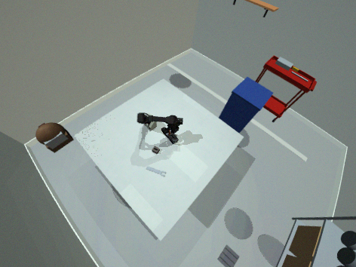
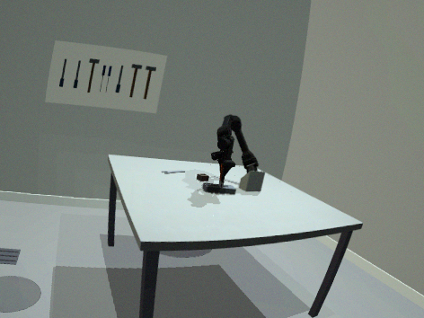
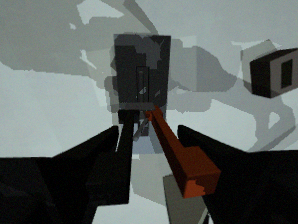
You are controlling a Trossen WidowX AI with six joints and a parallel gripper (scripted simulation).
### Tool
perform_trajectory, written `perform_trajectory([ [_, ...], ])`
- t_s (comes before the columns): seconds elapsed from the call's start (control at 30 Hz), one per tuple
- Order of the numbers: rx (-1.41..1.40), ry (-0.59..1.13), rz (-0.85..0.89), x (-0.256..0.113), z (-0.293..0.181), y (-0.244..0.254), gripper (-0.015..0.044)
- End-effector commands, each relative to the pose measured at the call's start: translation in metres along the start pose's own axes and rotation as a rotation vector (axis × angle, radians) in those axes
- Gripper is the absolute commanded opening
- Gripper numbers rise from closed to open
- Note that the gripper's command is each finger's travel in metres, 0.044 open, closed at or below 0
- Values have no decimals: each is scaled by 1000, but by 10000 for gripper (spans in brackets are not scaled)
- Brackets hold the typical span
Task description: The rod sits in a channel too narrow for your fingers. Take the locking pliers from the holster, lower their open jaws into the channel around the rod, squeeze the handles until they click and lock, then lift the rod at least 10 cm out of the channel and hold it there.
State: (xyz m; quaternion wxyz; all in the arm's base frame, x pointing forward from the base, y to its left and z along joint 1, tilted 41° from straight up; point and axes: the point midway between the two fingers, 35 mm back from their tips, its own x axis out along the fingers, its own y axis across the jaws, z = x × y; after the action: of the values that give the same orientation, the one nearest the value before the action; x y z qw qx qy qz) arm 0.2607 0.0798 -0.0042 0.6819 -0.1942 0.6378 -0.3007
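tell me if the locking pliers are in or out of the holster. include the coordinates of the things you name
Out: the pliers (image 3: 186,165) hang between the gripper's fingers, above the dark channel block (image 3: 162,55).
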Motion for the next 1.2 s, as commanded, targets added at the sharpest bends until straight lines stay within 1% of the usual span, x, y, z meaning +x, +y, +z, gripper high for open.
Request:
perform_trajectory([
  [0.0,2,-5,3,-1,1,2,269],
  [1.17,2,-5,3,-1,1,5,222],
])
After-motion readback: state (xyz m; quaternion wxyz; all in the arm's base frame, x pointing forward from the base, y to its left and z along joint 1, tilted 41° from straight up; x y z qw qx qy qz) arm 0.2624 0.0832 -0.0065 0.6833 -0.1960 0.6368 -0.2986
